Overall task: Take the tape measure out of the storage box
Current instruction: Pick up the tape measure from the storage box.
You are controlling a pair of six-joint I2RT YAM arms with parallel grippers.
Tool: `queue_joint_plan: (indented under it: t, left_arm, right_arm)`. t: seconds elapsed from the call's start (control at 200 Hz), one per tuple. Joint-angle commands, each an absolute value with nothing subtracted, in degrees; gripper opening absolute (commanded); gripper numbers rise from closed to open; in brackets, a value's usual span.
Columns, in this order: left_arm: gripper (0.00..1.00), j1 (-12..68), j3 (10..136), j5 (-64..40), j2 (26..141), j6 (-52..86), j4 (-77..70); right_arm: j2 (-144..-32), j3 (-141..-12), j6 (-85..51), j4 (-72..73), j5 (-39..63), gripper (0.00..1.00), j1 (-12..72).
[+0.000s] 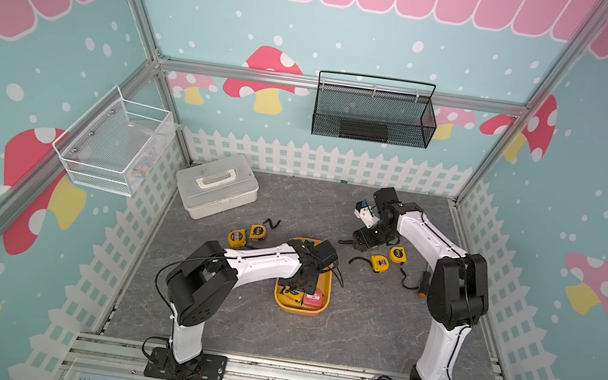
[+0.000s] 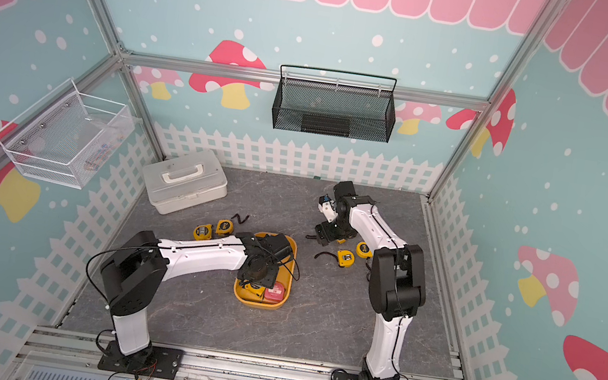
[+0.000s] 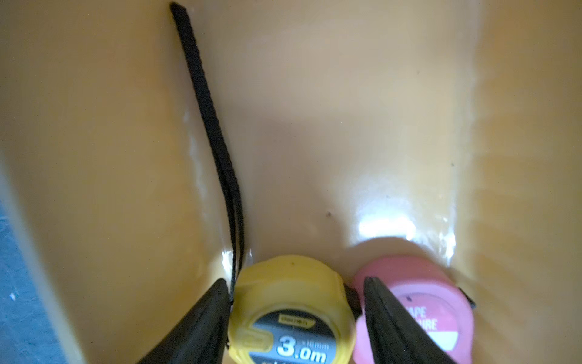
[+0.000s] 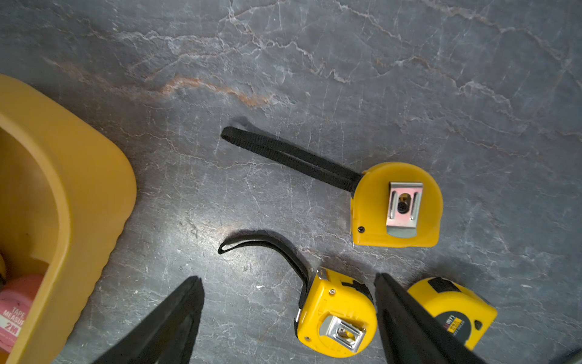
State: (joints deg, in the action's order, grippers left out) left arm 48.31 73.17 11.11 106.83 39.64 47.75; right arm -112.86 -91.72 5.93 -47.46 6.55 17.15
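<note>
The storage box (image 1: 328, 284) (image 2: 260, 304) is a shallow yellow-orange tray in the middle of the table. A yellow tape measure (image 3: 293, 302) (image 1: 291, 293) marked 3.0m lies at its near end beside a pink tape measure (image 3: 425, 283) (image 1: 312, 300). Its black strap (image 3: 217, 141) trails along the tray floor. My left gripper (image 3: 296, 280) (image 1: 298, 284) reaches down into the tray, its two fingers part open around the yellow tape measure. My right gripper (image 4: 288, 275) (image 1: 345, 241) hovers open over the table right of the tray (image 4: 78, 189), holding nothing.
Two yellow tape measures (image 1: 237, 238) (image 1: 258, 232) lie left of the tray. Three more (image 4: 396, 205) (image 4: 337, 312) (image 4: 450, 312) lie on the table under the right gripper. A white lidded case (image 1: 216, 186) stands at the back left. A black mesh basket (image 1: 373, 111) and a white wire basket (image 1: 113, 146) hang on the walls.
</note>
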Motion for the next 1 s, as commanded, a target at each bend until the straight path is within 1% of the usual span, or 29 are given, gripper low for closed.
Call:
queue_joint_plan:
  t: [0.0,0.16,0.35,0.485,0.991]
  left_arm:
    - [0.68,47.6,74.5,13.2,108.6,38.0,47.9]
    - [0.68,47.5,74.9,13.5,106.9,37.5,48.0]
    - [0.76,48.0,73.1,13.7,102.7,38.1,48.3]
    - [0.78,48.5,72.6,13.0,102.1,38.7,49.3]
    - [0.78,48.8,70.6,9.6,104.0,41.0,50.5]
  right_arm:
    - [-113.0,-90.6,6.3,-47.6,6.9,0.86,17.0]
    - [-112.4,-89.9,6.5,-47.6,6.7,0.86,17.0]
    - [-112.3,-89.7,6.5,-47.5,6.8,0.86,17.0]
    - [-112.4,-89.8,6.4,-47.4,7.0,0.86,17.0]
    - [-112.5,-89.6,6.5,-47.5,6.9,0.86,17.0]
